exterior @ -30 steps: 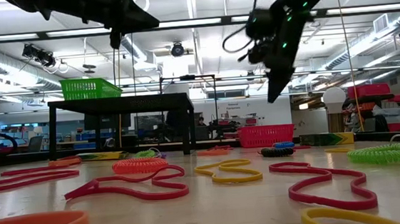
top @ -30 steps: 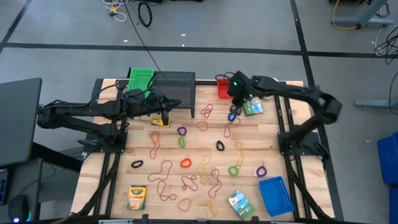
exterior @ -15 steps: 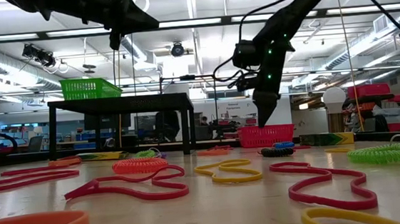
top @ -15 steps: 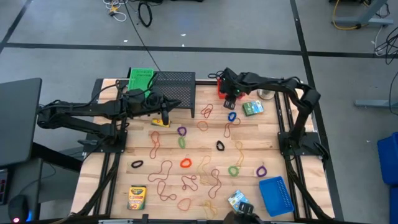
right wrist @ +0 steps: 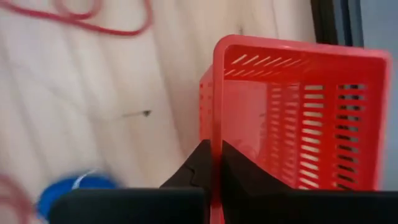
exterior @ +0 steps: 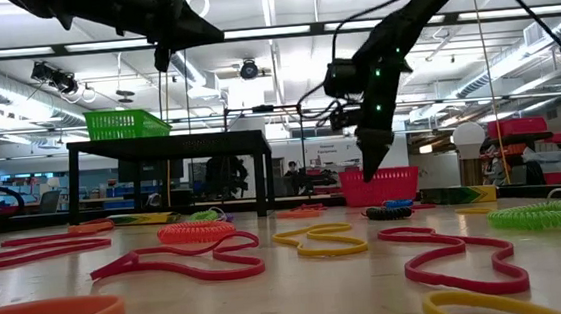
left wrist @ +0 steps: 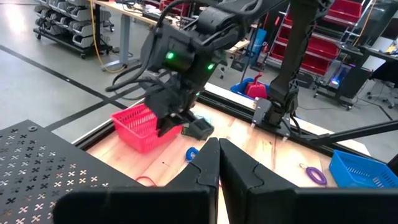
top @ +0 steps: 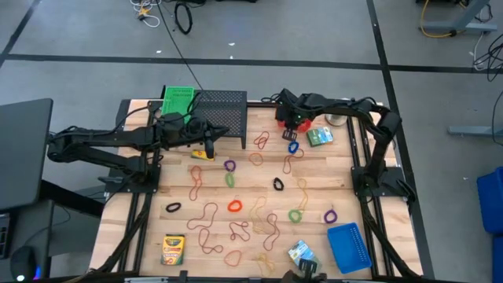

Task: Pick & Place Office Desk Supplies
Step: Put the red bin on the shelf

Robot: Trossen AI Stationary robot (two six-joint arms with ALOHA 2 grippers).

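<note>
Right tool (right wrist: pixel 212 163) pinching the red basket's (right wrist: pixel 292 112) rim.
Loose rubber bands (top: pixel 236 220) and crayon box (top: pixel 173 248) strewn across nearer bench (top: pixel 346 181); basket gripped farther back, likely for repositioning; left tool (top: pixel 208 148) pressed together, idle beside mesh rack (top: pixel 220 110).

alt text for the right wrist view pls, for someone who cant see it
The right hand, its dark fingers shut together, hangs over the rim of a red slotted basket on the pale wooden table. A blue rubber band lies beside the basket, a red one farther off.
</note>
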